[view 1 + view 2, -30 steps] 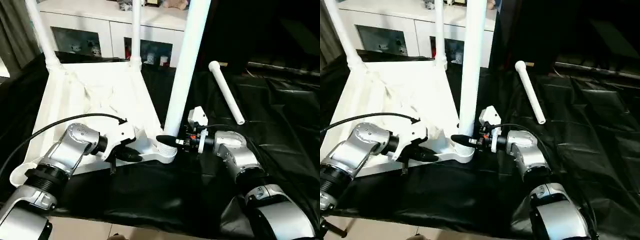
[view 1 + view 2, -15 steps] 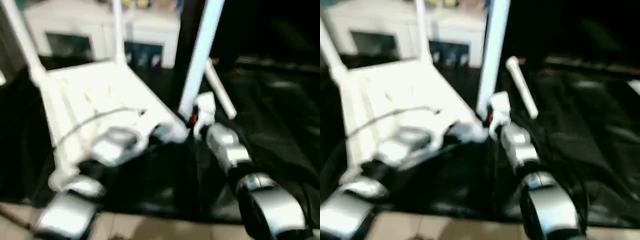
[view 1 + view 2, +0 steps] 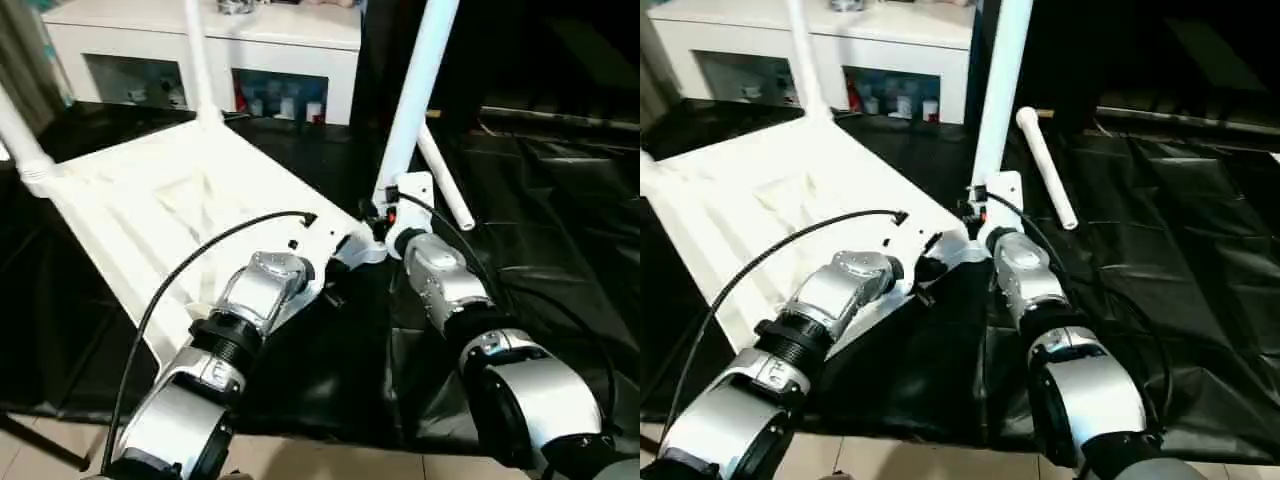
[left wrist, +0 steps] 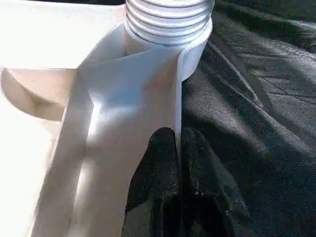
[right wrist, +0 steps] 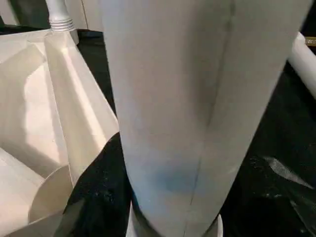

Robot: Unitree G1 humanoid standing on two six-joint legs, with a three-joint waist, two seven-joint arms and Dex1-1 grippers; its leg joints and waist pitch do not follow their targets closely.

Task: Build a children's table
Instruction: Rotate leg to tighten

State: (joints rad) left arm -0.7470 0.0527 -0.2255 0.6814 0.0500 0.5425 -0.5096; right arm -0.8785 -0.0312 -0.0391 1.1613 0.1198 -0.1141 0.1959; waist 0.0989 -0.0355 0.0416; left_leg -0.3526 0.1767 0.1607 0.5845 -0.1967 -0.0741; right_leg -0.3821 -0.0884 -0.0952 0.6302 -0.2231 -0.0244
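On black-draped surface (image 3: 560, 200), upturned tabletop (image 3: 150, 205) has three legs up, fourth leg (image 3: 443, 182) loose; left tool (image 4: 175, 163) clenched on rim, right tool (image 3: 377, 222) grasping near leg (image 3: 412, 95).

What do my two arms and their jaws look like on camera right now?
Both forearms are silver metal with black ribbed joint rings. A black cable loops over the left forearm. The right forearm ends in a white wrist block with a red mark. Glossy black fingers taper to rounded tips.
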